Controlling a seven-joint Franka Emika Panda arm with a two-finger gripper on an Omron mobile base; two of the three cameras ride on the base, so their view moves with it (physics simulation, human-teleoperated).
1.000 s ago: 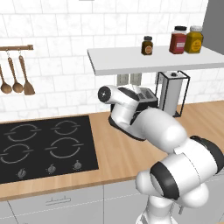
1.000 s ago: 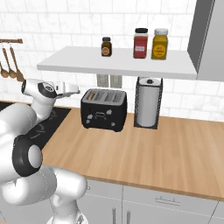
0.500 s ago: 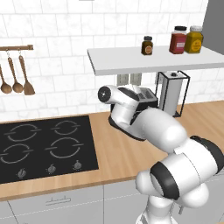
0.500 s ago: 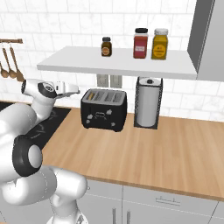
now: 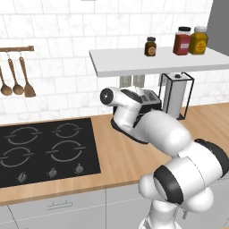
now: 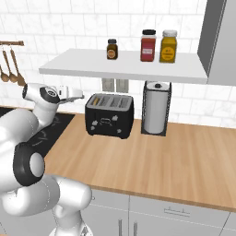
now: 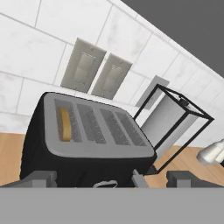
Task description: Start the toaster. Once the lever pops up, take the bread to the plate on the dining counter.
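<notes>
Hand view: bread (image 7: 64, 124) in toaster (image 7: 78, 148).

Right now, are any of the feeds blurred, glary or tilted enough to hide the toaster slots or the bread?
Hand view: sharp, but rolled, walls slanting; toaster slots clear, bread plain in the end slot. Right base view: even flat light, no glare, toaster front unobstructed. Left base view: equally sharp, but the arm covers most of the toaster.

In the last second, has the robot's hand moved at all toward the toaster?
No. In the right base view the hand sits at the same spot left of the toaster, below the shelf's left end, as before, fingers open.
</notes>
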